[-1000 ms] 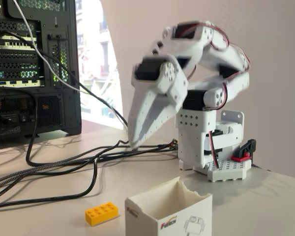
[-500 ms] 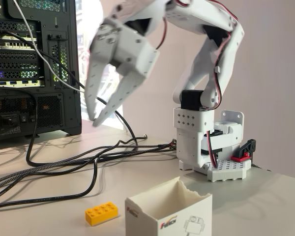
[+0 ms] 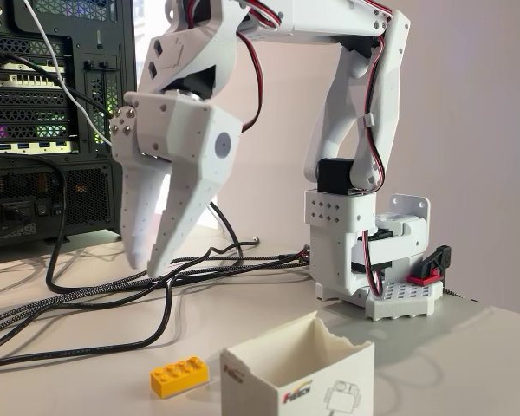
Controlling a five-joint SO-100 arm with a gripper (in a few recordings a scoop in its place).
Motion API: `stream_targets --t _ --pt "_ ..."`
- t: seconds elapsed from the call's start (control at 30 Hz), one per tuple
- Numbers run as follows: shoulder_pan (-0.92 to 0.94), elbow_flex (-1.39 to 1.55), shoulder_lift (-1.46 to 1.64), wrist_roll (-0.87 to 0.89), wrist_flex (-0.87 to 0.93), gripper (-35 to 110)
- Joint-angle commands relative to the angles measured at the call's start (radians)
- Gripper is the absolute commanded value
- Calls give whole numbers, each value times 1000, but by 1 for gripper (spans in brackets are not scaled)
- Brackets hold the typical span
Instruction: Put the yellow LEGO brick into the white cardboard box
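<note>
The yellow LEGO brick (image 3: pixel 179 376) lies flat on the table at the bottom of the fixed view, studs up, just left of the white cardboard box (image 3: pixel 296 374). The box stands upright with its torn top open and a red-black logo on its side. My white gripper (image 3: pixel 146 265) points down over the cables, well above and slightly left of the brick. Its fingers stand a little apart with nothing between them.
Several black cables (image 3: pixel 113 299) run across the table under the gripper. A black computer tower (image 3: pixel 56 121) stands at the back left. The arm's white base (image 3: pixel 364 251) is clamped at the right, behind the box.
The arm has unfolded upward and swung the gripper left and toward the camera. The gripper now points straight down, lower than half a second ago. Brick and box have not moved.
</note>
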Motion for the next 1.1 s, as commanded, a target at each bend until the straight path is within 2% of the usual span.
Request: stream_targets --t 0.0,0.33,0.47,0.67,1.07 --pt "17 29 35 72 -18 10" --pt "5 141 -6 130 -140 10" --pt "-14 155 -54 170 -166 17" --pt "-58 207 -74 222 -239 21" --pt "-130 230 -156 290 -302 21"
